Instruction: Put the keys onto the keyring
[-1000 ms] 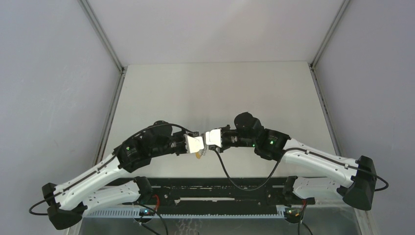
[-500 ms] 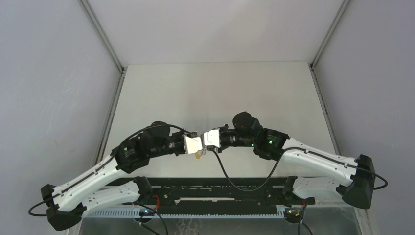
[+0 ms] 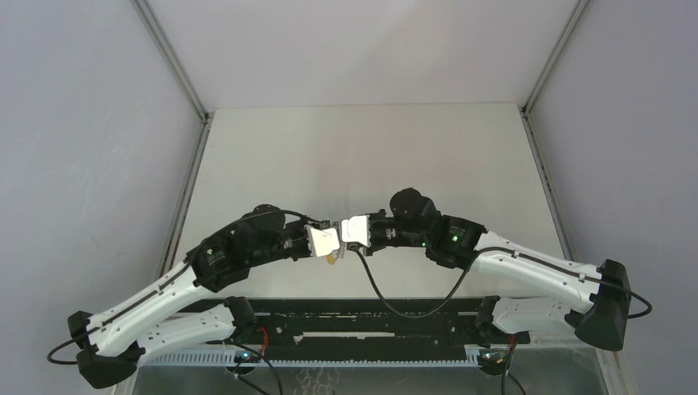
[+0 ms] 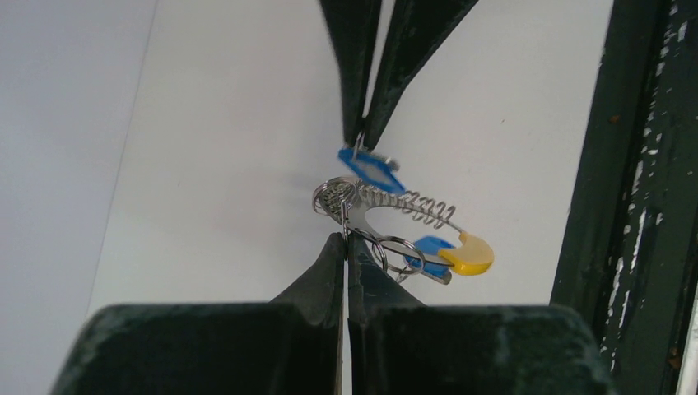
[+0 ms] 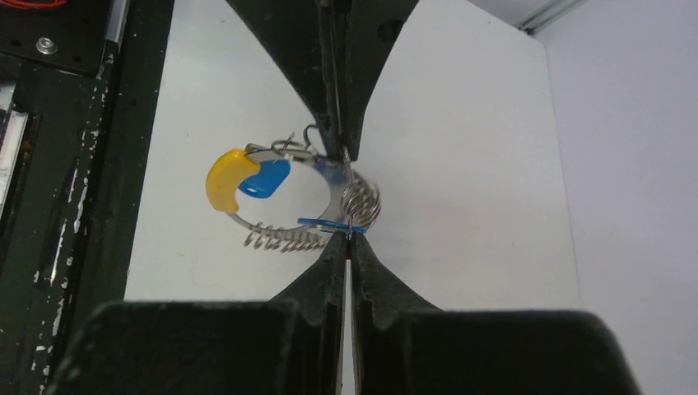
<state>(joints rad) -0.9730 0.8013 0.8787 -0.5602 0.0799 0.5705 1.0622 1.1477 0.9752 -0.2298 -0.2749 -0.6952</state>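
The keyring (image 4: 416,206), a silver loop with a spring stretch and a yellow curved section (image 4: 469,253), hangs in the air over the table near its front edge. My left gripper (image 4: 345,239) is shut on the loop's coiled end. One blue-headed key (image 4: 429,248) hangs from the loop by a small split ring, beside the yellow part. My right gripper (image 5: 346,240) faces the left one tip to tip. It is shut on the small ring of a second blue key (image 4: 370,169), which lies against the loop. From above, both grippers (image 3: 323,240) (image 3: 355,230) meet, with the yellow bit (image 3: 331,260) just below them.
A black mounting rail (image 3: 362,325) runs along the near table edge, on the near side of the grippers, and shows in the wrist views (image 4: 634,164). The white table (image 3: 362,156) stretches away beyond them, between grey walls with metal corner posts (image 3: 177,66).
Both grippers, still shut and tip to tip, have drifted slightly to the left with the keyring between them. Nothing was let go or taken.
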